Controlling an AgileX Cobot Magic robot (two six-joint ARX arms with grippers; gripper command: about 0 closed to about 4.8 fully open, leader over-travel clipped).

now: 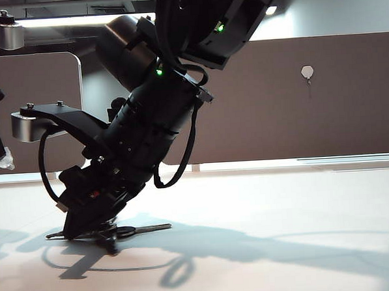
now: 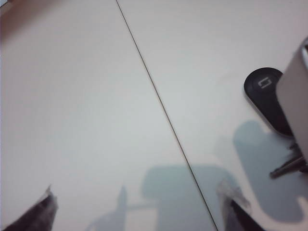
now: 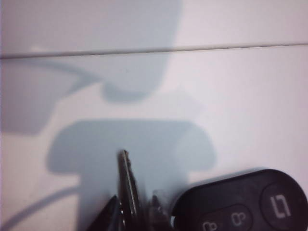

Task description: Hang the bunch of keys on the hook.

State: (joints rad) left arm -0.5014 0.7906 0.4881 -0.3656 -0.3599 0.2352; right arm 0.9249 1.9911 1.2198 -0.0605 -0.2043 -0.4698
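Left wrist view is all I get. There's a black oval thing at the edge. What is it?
Observer: That's the black fob on the bunch of thin silver metal keys, lying on the white table.
Operator: Is anything grabbing it?
Observer: The right pincer straddles one key blade; gripped or not, I can't tell.
Operator: Where's the hook?
Observer: The tiny whitish round-headed hook sits high on the brown panel, far right of the keys.

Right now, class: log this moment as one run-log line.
left gripper: open, above bare table | right gripper: down at bunch of keys, fingers straddling a key, grip unconfirmed | hook: empty
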